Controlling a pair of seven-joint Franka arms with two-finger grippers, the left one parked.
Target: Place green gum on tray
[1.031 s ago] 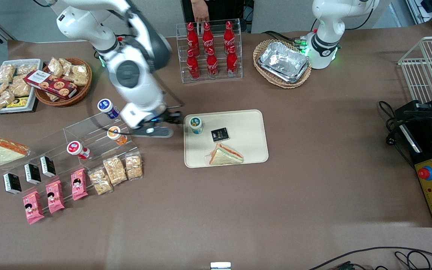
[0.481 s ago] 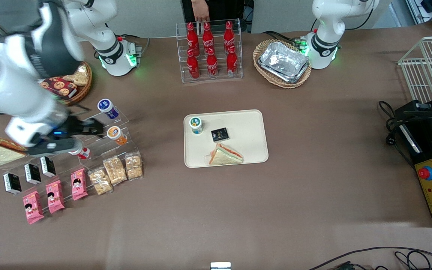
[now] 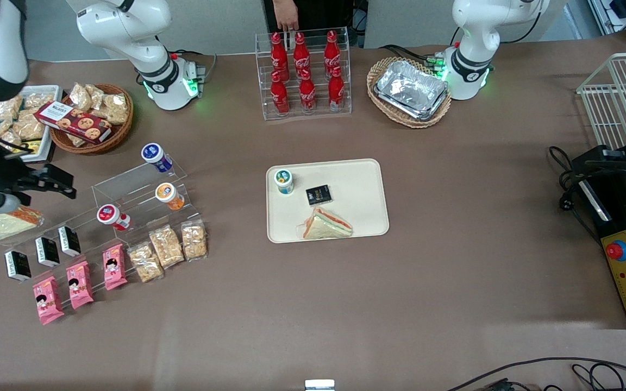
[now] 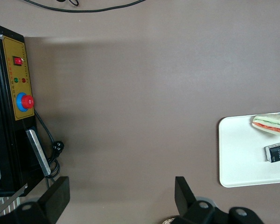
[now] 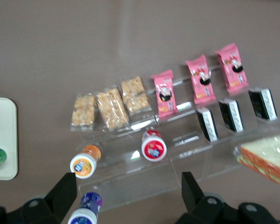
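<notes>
Hand (image 3: 66, 184) open, empty, above sandwich (image 3: 6, 222) | green gum (image 3: 284, 180) upright on tray (image 3: 364, 217) | arm cut off.

The green gum (image 3: 283, 181) stands on the tray (image 3: 362, 174), at the corner nearest the working arm's end and farthest from the front camera. Just beside it on the tray lies a small packet (image 3: 318, 195), and nearer the camera than the packet lies a sandwich (image 3: 326, 224). The gripper (image 3: 55, 183), fingers apart, hangs well apart from the tray at the working arm's end of the table, above a wrapped sandwich (image 3: 6, 222) and beside the tiered stand (image 3: 139, 190).
</notes>
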